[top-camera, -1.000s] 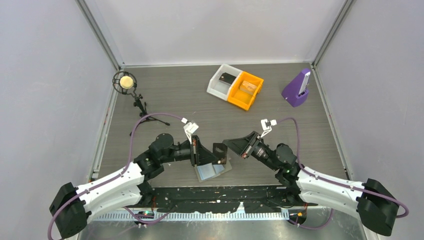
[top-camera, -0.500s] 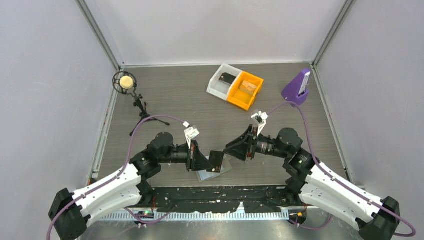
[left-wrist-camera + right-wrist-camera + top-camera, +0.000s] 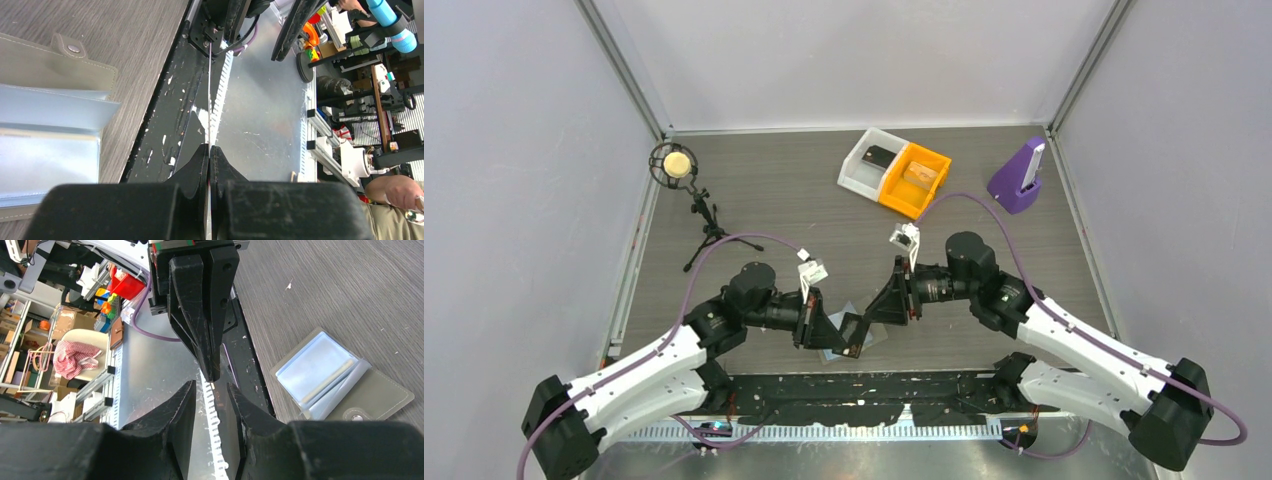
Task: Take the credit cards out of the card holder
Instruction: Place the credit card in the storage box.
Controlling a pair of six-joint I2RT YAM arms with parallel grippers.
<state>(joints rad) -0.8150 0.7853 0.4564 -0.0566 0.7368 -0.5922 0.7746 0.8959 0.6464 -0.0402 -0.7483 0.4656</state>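
Two light-blue clear sleeve panels show on the card holder point(image 3: 344, 376), which lies open and flat on the table point(image 3: 350, 285) near the front edge, just beside the black edge strip point(image 3: 165, 125). Outside is grey-brown with pale stitching, and a small tab point(image 3: 69, 47) with a metal snap sticks out from one edge. One sleeve has a cream strip along it; can't tell if that's a card. Left gripper point(image 3: 210, 154): fingers pressed together with no gap; a thin dark card is pinched there. Right gripper point(image 3: 210, 402): fingers apart, nothing visible in the gap, left gripper's tip just in front of it. Both tips sit above the holder, neither touching it as far as I can see. In the top view a dark card between the gripper tips covers the middle of the holder and its pale parts show around it. The left wrist view cuts the holder off at the frame's left edge.
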